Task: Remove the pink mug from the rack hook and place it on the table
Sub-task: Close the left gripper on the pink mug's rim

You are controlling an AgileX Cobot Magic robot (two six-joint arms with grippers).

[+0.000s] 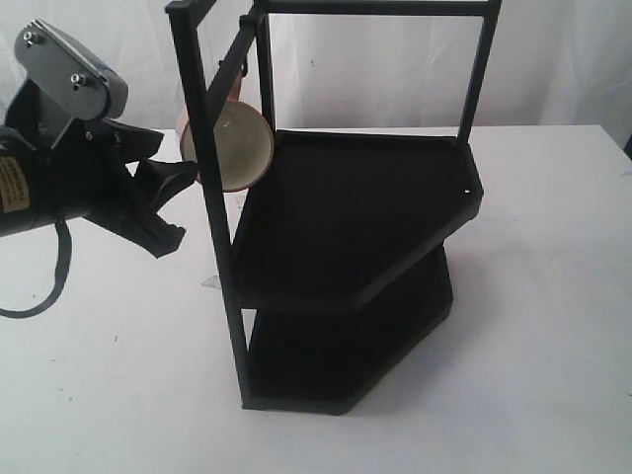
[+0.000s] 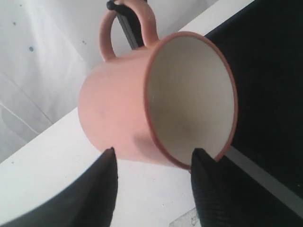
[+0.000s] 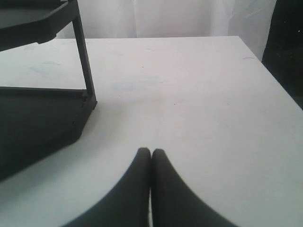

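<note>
Mug (image 2: pixel 118 113) dusty pink, cream inside.

Exterior view: the rack post (image 1: pixel 210 188) crosses the pink mug (image 1: pixel 242 148), hiding part of its rim and body; the frame edge crops my left arm (image 1: pixel 39 188). Left wrist view: the rack hook (image 2: pixel 124 13) shows through the handle loop and at its outer edge; I cannot tell whether the left end effector (image 2: pixel 152 156) touches the mug.

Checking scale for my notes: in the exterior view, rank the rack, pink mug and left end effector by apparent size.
Largest: the rack.
Next: the left end effector, though it may sit nearer the camera.
Smallest: the pink mug, partly hidden by the rack.
</note>
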